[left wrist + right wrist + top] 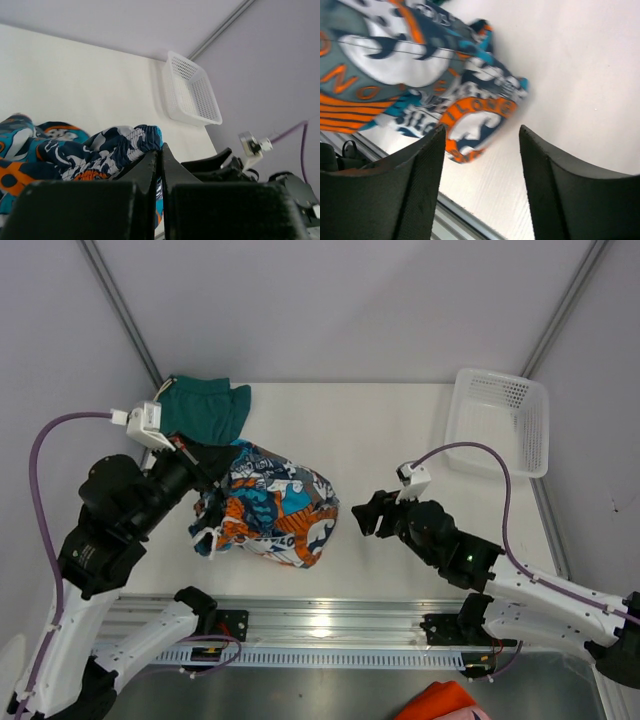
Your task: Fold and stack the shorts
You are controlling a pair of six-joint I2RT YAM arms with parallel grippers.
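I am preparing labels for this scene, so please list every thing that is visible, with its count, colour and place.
printed shorts: 1, orange, blue, white and navy, bunched left of the table's centre
teal shorts: 1, dark teal, far left of table
basket: 1, white mesh, far right corner
orange cloth: 1, orange, bottom edge of top view, off the table
table: 1, white
left gripper: 1, black, shut on printed shorts' left edge
right gripper: 1, black, open, right of printed shorts, holding nothing
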